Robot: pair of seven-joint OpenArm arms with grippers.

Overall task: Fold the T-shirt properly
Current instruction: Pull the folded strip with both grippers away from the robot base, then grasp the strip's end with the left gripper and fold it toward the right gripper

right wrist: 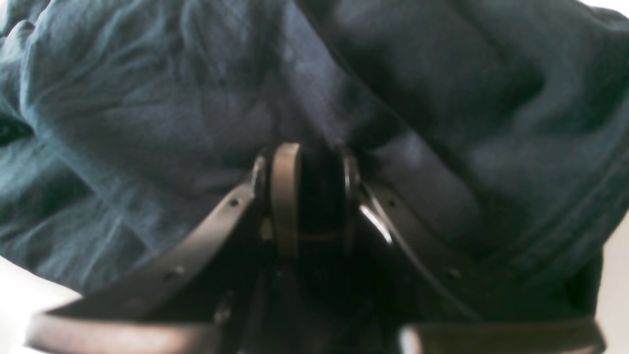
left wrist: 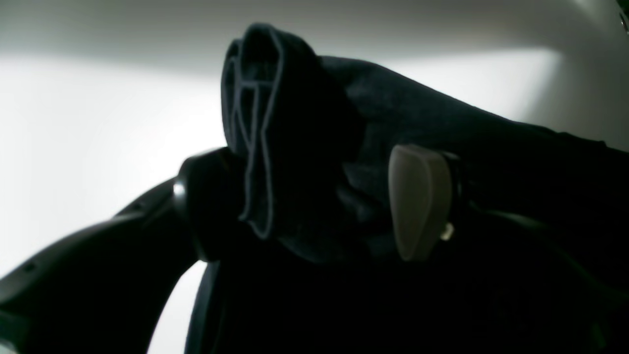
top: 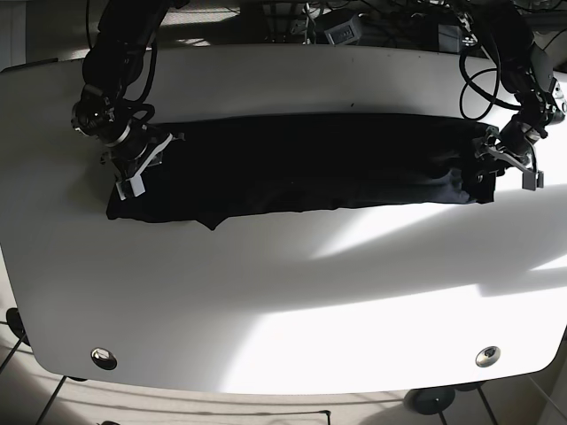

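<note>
I see the dark T-shirt (top: 301,168) lying as a long horizontal band across the upper half of the white table (top: 283,301), from nine to three o'clock. My left gripper (top: 509,155) is closing on bunched fabric at the three o'clock end; my right gripper (top: 133,159) is clamped on cloth at nine. To fold well, I judge I should hold the nine o'clock end still while I grip the other end. The cloth looks soft, matte, finely wrinkled, with stitched hems; the table is smooth and glossy.
</note>
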